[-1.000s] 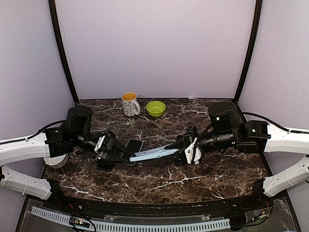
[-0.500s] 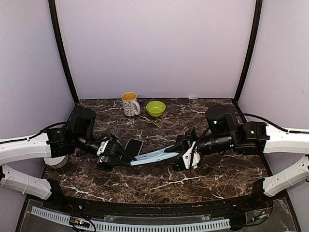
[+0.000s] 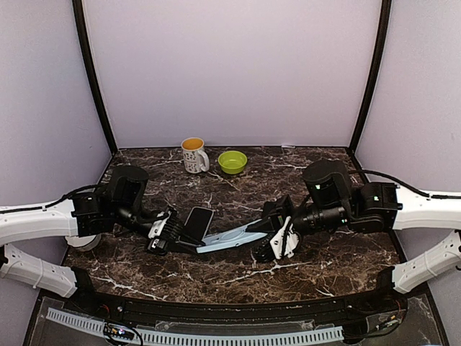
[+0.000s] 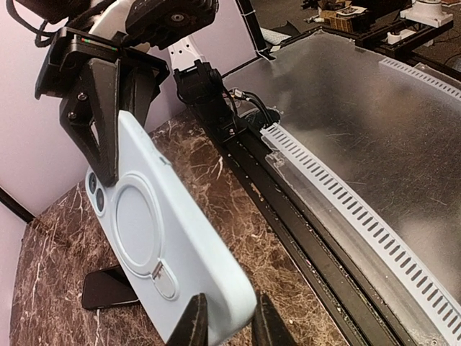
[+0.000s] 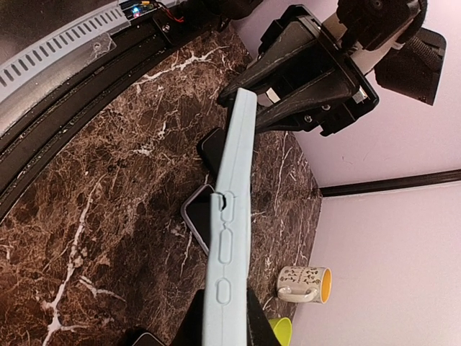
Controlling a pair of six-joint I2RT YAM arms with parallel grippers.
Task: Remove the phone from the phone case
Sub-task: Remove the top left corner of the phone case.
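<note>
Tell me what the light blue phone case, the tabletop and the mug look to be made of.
The phone case: likely soft silicone or rubbery plastic, matte, with smooth rounded edges and no glare.
The tabletop: dark brown marble look with white veins and a slight sheen; it could be stone or a printed laminate.
The mug: probably glazed ceramic, white with small dark specks, orange inside.

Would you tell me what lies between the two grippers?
The light-blue phone case spans from the left gripper to the right gripper, clearest in the top view.
</note>
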